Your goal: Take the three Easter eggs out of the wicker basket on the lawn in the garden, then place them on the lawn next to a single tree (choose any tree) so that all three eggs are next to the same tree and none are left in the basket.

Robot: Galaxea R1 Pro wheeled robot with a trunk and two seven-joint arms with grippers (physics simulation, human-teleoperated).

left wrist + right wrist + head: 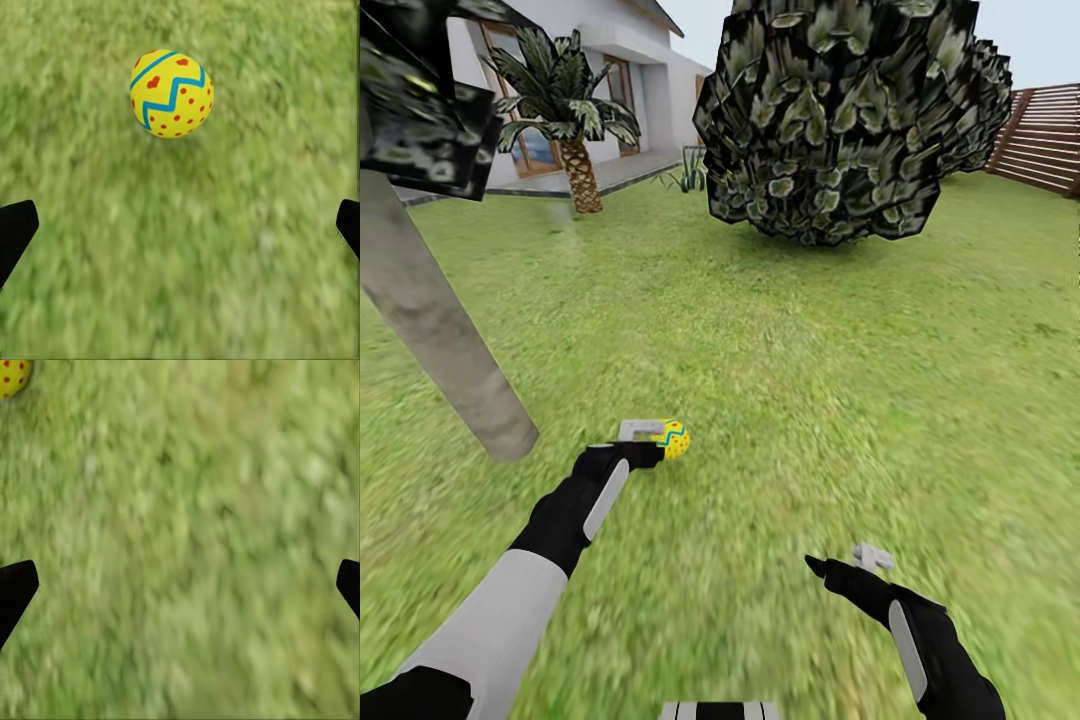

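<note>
A yellow Easter egg [676, 438] [172, 93] with blue zigzags and red dots lies on the lawn [780, 380], a short way right of the tree's pale grey trunk [445, 335]. My left gripper [652, 443] [180, 225] hovers over it, open, and the egg is beyond the fingertips, not between them. My right gripper [847, 560] [180, 585] is open over bare grass nearer to me. A yellow egg with red dots [13, 376] shows at the edge of the right wrist view; I cannot tell whether it is the same one. The wicker basket is out of view.
A big dark-leaved bush or tree crown [840, 120] stands ahead on the grass. A palm [570, 110] and the white house [610, 60] are at the back left, with the slatted fence [1045, 140] at the back right. Open grass lies all around.
</note>
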